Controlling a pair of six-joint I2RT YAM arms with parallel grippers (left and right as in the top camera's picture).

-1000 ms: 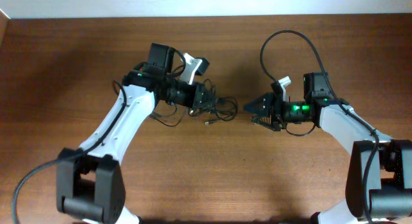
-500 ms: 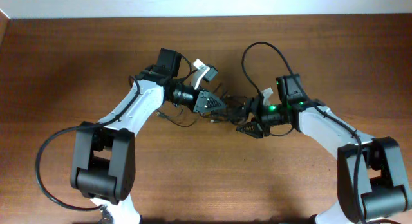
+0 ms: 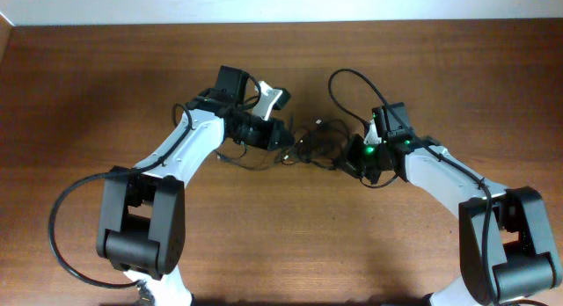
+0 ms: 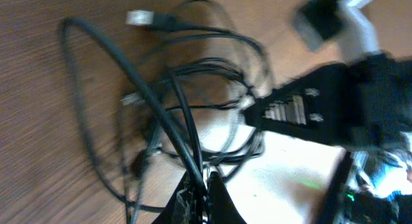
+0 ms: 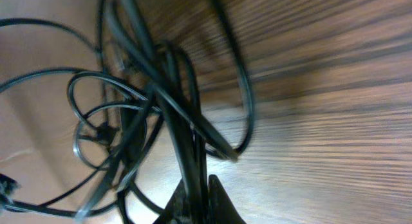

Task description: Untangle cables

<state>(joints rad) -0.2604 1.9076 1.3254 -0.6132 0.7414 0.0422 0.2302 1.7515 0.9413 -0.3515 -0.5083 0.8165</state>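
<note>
1. Black cables (image 3: 314, 141): thin cords knotted in overlapping loops on the brown wooden tabletop (image 3: 106, 77), just 3 o'clock of centre.
2. White-tipped plug (image 4: 138, 18): one loose end, at the knot's 11 o'clock edge in the left wrist view.
3. Left tool (image 3: 288, 145): at the knot's 9 o'clock side, fingers pinched together on a strand.
4. Right tool (image 3: 346, 159): at the knot's 4 o'clock side, fingers clamped on several bundled cords.

Centre blocked by cables (image 3: 310, 144) tangle — table (image 3: 79, 121) bare, passable far left, far right, front.
</note>
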